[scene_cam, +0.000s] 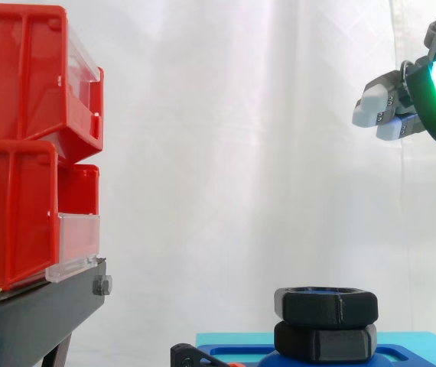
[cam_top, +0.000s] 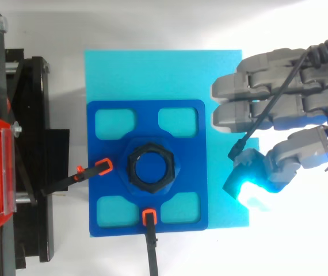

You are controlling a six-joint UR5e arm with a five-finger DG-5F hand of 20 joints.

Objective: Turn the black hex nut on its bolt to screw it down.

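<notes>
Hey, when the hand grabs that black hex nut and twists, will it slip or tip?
Its flat sides look easy to grip, so the black hex nut probably won't slip. Seated level on its bolt, it likely can't roll or tip. The blue plate looks clamped, so should hold.

Hand (cam_top: pixel 279 109) high at right, fingers straight, thumb apart
</notes>
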